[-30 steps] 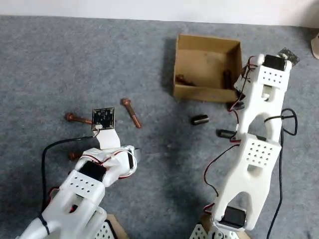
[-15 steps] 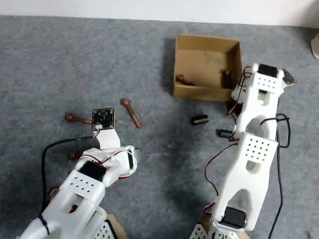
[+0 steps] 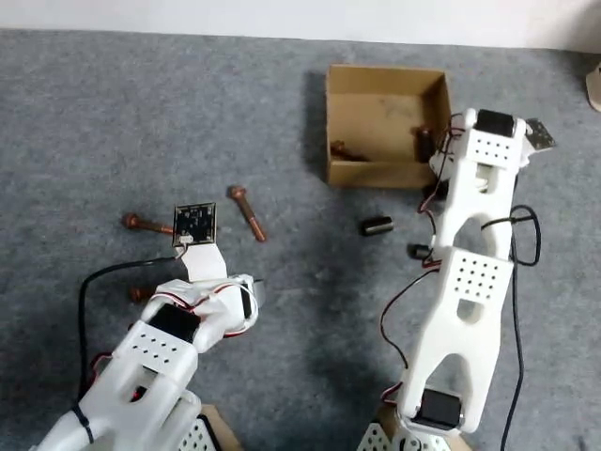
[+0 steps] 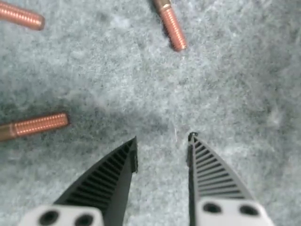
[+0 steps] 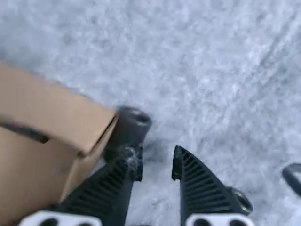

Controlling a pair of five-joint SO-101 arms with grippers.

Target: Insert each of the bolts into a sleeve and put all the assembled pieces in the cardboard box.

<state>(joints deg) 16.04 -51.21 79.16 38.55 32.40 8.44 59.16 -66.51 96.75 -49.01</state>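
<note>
The cardboard box (image 3: 385, 174) sits at the back right, with a bolt (image 3: 346, 150) and a dark sleeve (image 3: 424, 143) inside. Two black sleeves (image 3: 377, 225) (image 3: 419, 251) lie on the carpet in front of it. Three copper bolts (image 3: 248, 212) (image 3: 146, 224) (image 3: 139, 293) lie on the left. My left gripper (image 4: 162, 141) hangs open over bare carpet between the bolts (image 4: 35, 125) (image 4: 170, 24). My right gripper (image 5: 156, 157) is open and low at the box corner (image 5: 51, 127), one finger touching a dark sleeve (image 5: 129, 127) that leans against the box wall.
Grey carpet covers the whole table. The right arm (image 3: 470, 272) stretches from the front edge up to the box's near right corner. More sleeves (image 5: 237, 198) (image 5: 294, 176) lie close in front and to the left of my right gripper. A white strip runs along the far edge.
The right arm has swung left toward the box corner, and the box has shifted slightly left. The left arm and the bolts have not moved.
</note>
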